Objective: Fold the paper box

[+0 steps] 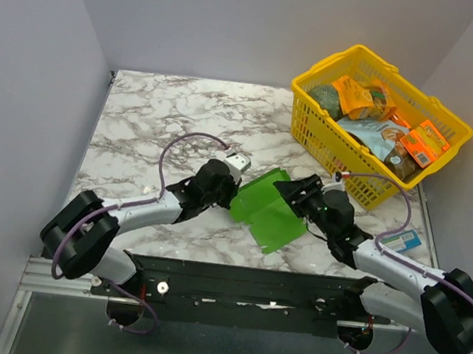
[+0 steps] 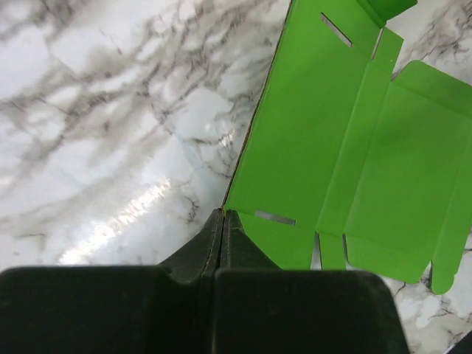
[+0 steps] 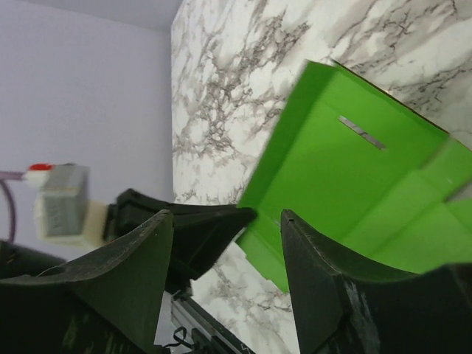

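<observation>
The paper box (image 1: pixel 271 211) is a bright green creased cut-out, held at a tilt above the marble table between my two arms. In the left wrist view its panels and flaps (image 2: pixel 332 147) spread to the right, with two thin slots showing. My left gripper (image 2: pixel 223 212) is shut, its tips pinched right at the card's near left corner. From above, the left gripper (image 1: pixel 236 196) sits at the card's left edge. My right gripper (image 3: pixel 225 228) stands open over the card's (image 3: pixel 346 169) other side, with nothing between its fingers. In the top view the right gripper (image 1: pixel 296 192) is above the card's right part.
A yellow plastic basket (image 1: pixel 319 131) full of snack packs stands at the back right. A blue-and-white pack (image 1: pixel 402 240) lies by the right arm near the table's right edge. Grey walls close in the left, back and right sides.
</observation>
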